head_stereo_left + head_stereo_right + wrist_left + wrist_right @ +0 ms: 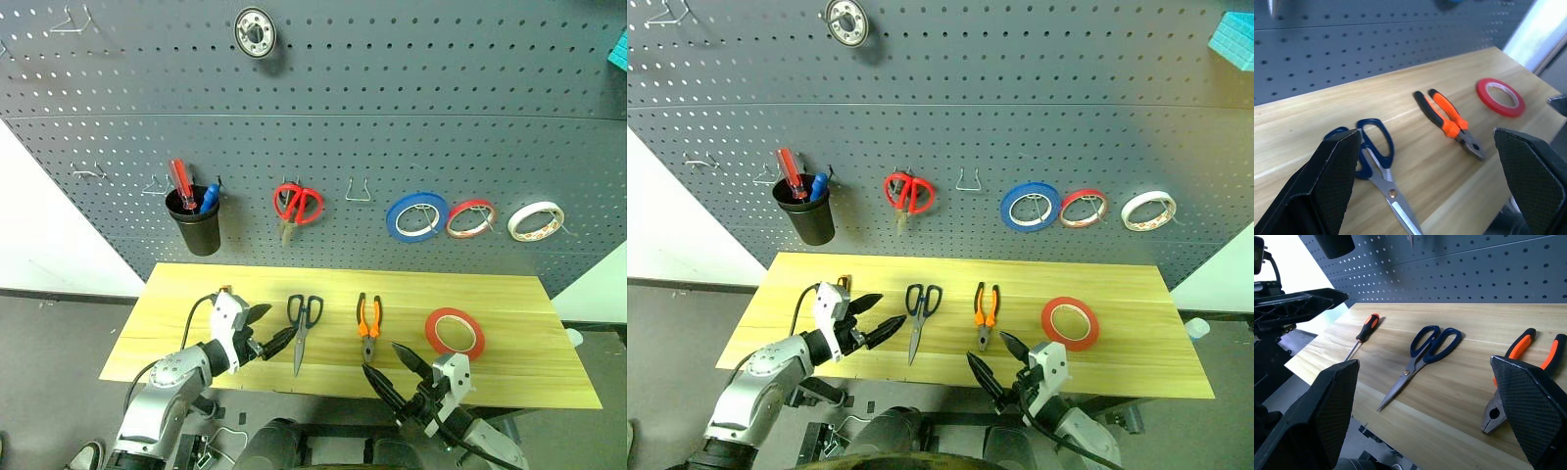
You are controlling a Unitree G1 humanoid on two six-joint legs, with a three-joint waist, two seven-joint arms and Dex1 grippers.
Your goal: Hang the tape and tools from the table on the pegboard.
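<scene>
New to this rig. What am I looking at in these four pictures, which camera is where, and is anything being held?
It is a humanoid robot with two arms, each ending in two black fingers. Two pictures come from its head, looking down over the table at the pegboard. The other two come from the wrists, looking along each arm's own fingers. On the table lie a screwdriver, scissors, pliers and a red tape. The left gripper and the right gripper are both open and hold nothing.
</scene>
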